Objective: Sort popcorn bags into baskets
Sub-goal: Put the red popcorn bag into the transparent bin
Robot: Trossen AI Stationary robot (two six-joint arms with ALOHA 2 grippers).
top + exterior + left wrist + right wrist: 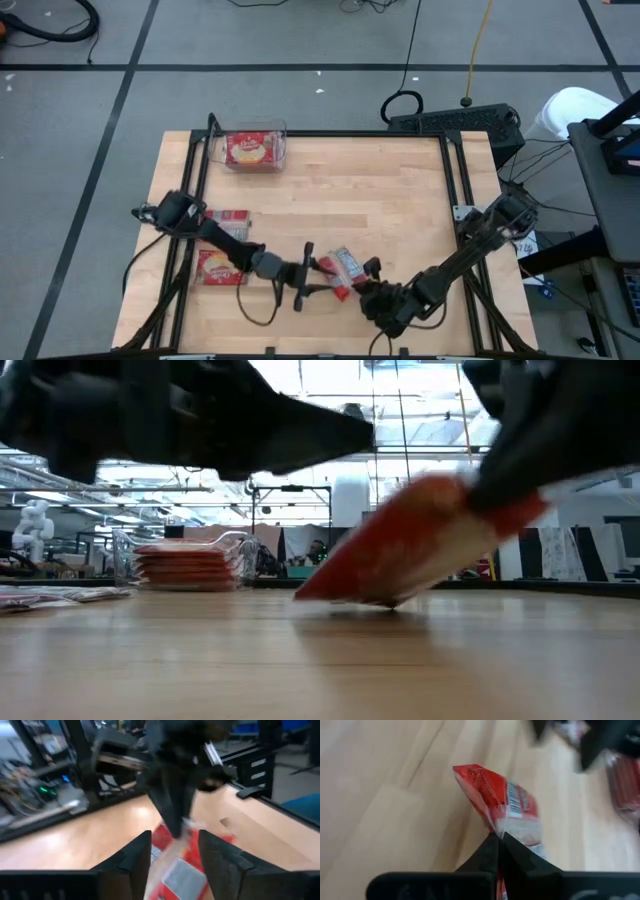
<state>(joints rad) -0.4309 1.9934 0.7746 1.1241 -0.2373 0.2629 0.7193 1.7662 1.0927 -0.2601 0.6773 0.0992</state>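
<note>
On the wooden table (380, 200), right tool (498, 839) pinches a crinkled red packet (502, 802); left tool (175, 851) gapes.

Straight down from overhead onto the whole table (330, 190) and both arms. Level with the tabletop, facing across to the far room. From each wrist, close in past dark fingers (135, 860). Shared across all four: the tilted popcorn bag (410, 545) near the table's front edge.
</note>
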